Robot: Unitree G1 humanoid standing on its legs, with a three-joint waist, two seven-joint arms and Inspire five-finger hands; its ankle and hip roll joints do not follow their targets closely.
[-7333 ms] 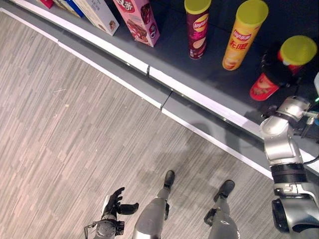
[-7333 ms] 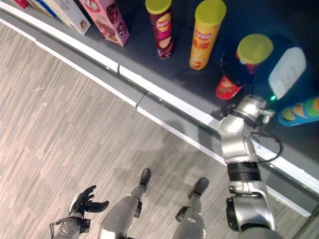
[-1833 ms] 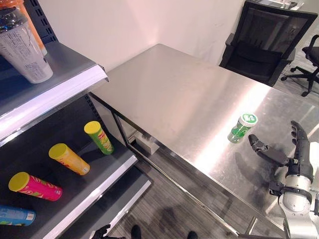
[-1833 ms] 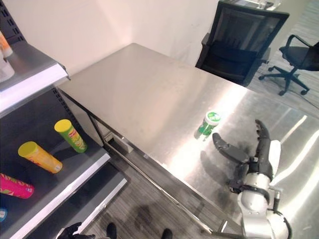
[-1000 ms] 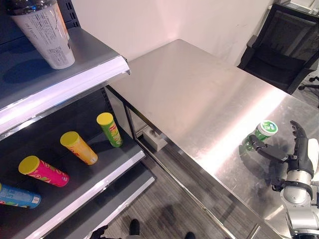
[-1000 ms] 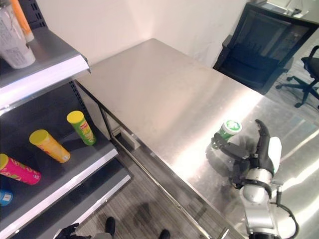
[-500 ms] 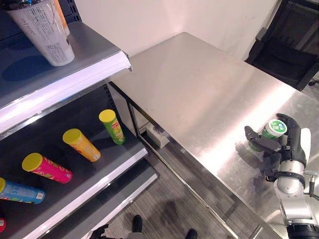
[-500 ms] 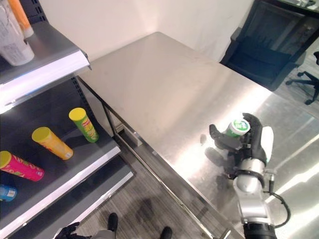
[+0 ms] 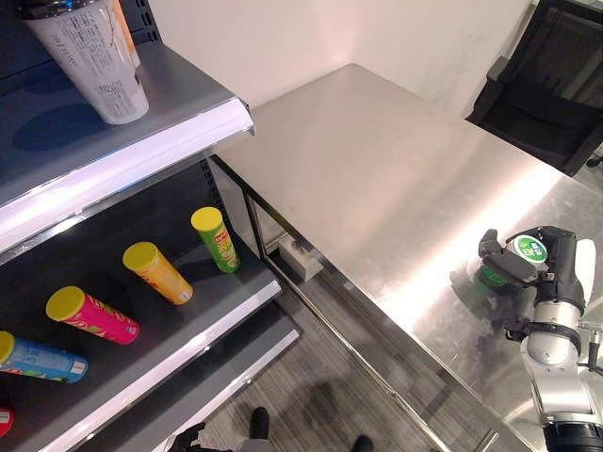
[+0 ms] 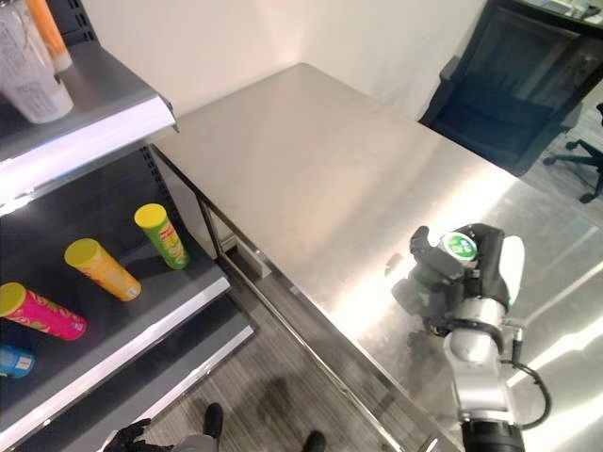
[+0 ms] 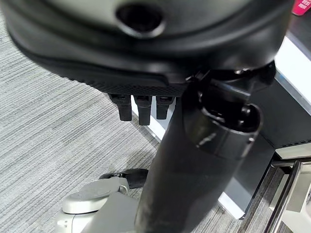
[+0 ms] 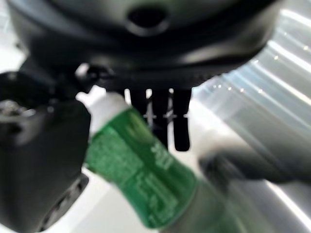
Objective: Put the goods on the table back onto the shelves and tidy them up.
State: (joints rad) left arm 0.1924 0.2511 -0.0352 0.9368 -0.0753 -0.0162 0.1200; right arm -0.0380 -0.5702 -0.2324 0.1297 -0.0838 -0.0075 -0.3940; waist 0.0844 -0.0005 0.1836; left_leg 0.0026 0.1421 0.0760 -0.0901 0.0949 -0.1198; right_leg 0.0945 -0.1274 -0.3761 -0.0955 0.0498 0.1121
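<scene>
A small green can with a white-and-green lid (image 9: 530,249) is at the right end of the steel table (image 9: 377,179). My right hand (image 9: 545,275) is shut on it, thumb on one side and fingers curled round the other. The can (image 12: 141,179) leans in the grip, and the thumb (image 10: 426,247) hides its base. My left hand (image 11: 141,104) hangs low near the floor with relaxed fingers, and it also appears at the bottom edge of the left eye view (image 9: 191,436).
Shelves stand to the left. Green (image 9: 217,238), yellow (image 9: 157,272), pink (image 9: 91,314) and blue (image 9: 38,356) crisp tubes stand on the lower shelf. A big white cup with a dark lid stands on the upper shelf. A black office chair (image 9: 546,94) stands behind the table.
The view swung from the shelf to the table. My right hand went from open beside the can to shut on it, and the can now leans in the grip.
</scene>
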